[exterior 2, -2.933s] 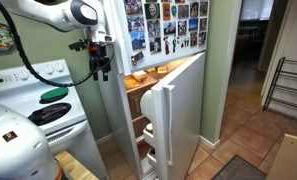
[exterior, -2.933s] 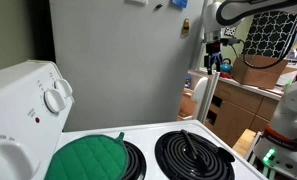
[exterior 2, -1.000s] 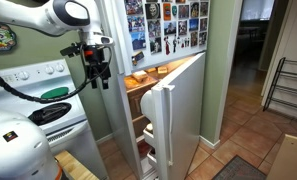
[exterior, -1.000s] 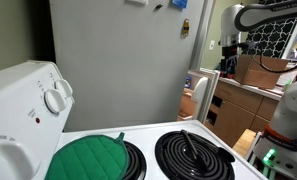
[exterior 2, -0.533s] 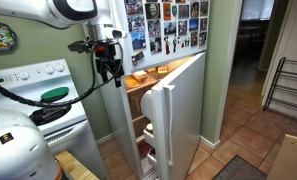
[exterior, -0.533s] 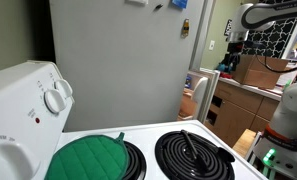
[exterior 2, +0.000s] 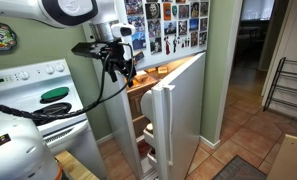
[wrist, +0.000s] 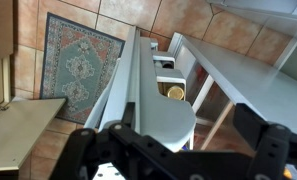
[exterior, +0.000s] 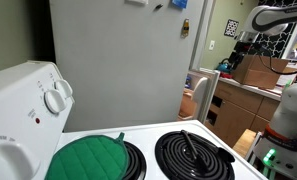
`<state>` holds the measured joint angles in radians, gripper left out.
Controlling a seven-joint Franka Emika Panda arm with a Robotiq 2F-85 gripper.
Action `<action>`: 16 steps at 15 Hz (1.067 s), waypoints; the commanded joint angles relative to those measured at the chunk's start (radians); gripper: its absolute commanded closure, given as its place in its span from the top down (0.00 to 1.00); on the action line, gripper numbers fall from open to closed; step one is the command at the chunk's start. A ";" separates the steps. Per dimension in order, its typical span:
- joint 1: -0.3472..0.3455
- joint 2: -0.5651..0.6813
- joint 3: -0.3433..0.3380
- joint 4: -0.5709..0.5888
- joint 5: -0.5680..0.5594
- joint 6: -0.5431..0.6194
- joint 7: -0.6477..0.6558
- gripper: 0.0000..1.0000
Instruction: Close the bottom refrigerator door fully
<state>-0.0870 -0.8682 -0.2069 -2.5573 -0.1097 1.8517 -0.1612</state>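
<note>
In an exterior view, the bench (exterior: 148, 136), a white stove top, carries a green pot holder (exterior: 86, 160) on the burner at its near left corner. Beyond its far right corner the bottom refrigerator door (exterior: 201, 98) shows edge-on as a narrow white slab beside the fridge's grey side wall (exterior: 118, 60). The gripper (exterior: 246, 42) hangs high past that door, too small to read

In an exterior view the door (exterior 2: 178, 110) stands wide open, baring the shelves (exterior 2: 143, 85). The gripper (exterior 2: 121, 64) hangs by the fridge's front corner, off the bench's fridge-side edge, apart from the door

In the wrist view the gripper (wrist: 178, 155) is released, fingers (wrist: 88, 155) spread wide and empty, above the door's top edge (wrist: 148, 85), with a patterned rug (wrist: 78, 60) on the floor below
</note>
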 commanded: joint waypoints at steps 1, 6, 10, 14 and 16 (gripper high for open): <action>-0.015 0.001 0.004 0.000 0.007 -0.001 -0.006 1.00; -0.021 -0.016 -0.006 -0.027 -0.020 0.129 -0.037 1.00; -0.014 0.037 -0.035 -0.028 0.019 0.363 -0.031 1.00; -0.027 0.145 -0.034 -0.020 0.000 0.505 -0.028 1.00; -0.036 0.206 -0.039 -0.012 -0.001 0.579 -0.031 1.00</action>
<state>-0.1053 -0.7547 -0.2370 -2.5788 -0.1071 2.3395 -0.1768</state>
